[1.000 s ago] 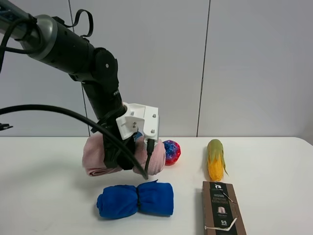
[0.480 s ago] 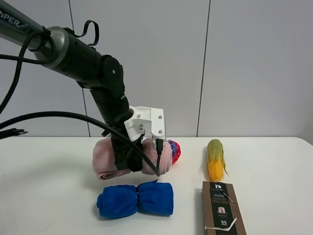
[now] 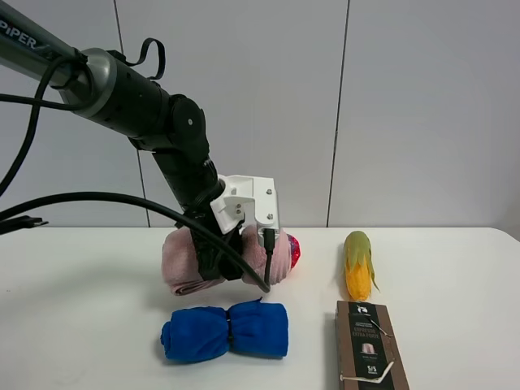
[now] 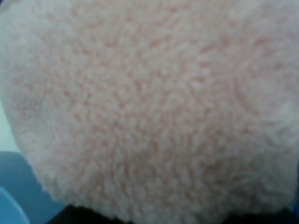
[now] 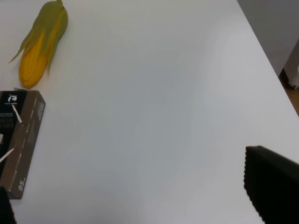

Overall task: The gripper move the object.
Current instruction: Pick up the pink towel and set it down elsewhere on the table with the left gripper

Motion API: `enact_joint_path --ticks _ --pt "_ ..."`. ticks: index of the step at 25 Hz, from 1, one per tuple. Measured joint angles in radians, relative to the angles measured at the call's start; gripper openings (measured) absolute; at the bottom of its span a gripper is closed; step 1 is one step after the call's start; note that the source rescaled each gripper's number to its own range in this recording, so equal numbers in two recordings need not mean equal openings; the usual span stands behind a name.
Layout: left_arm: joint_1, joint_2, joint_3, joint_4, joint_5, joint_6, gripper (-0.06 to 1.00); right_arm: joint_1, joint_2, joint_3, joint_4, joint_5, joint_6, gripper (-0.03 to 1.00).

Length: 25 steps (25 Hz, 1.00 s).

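L gripper (image 3: 218,264) clenched on pink towel (image 3: 180,262) mid-roll: low hold w/ firm grip, clearing ball (image 3: 294,250) at right & blue towel (image 3: 225,331).

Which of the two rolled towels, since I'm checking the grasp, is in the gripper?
The pink towel, behind the blue towel. The left gripper is shut round its middle; the blue one lies free on the table, untouched.

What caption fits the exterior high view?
Left claw holds pink rolled towel behind a blue towel; corn and brown box at right.
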Motion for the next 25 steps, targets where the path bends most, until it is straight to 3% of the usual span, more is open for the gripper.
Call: enact_joint_path --ticks 10,12,13,17,18,21,25 --pt "0.0 0.0 0.0 -0.006 -0.008 -0.012 0.03 0.0 0.0 0.0 0.0 0.0 0.0 1.0" --pt "0.0 0.0 0.0 -0.006 -0.004 -0.013 0.14 0.0 0.0 0.0 0.0 0.0 0.0 1.0" --pt "0.0 0.0 0.0 -0.006 -0.004 -0.017 0.24 0.0 0.0 0.0 0.0 0.0 0.0 1.0" --pt "0.0 0.0 0.0 -0.007 -0.023 -0.051 0.81 0.0 0.0 0.0 0.0 0.0 0.0 1.0" --pt "0.0 0.0 0.0 -0.009 -0.026 -0.06 0.89 0.0 0.0 0.0 0.0 0.0 0.0 1.0" --pt "0.0 0.0 0.0 -0.009 -0.024 -0.068 0.98 0.0 0.0 0.0 0.0 0.0 0.0 1.0" --pt "0.0 0.0 0.0 -0.009 -0.001 -0.071 0.99 0.0 0.0 0.0 0.0 0.0 0.0 1.0"
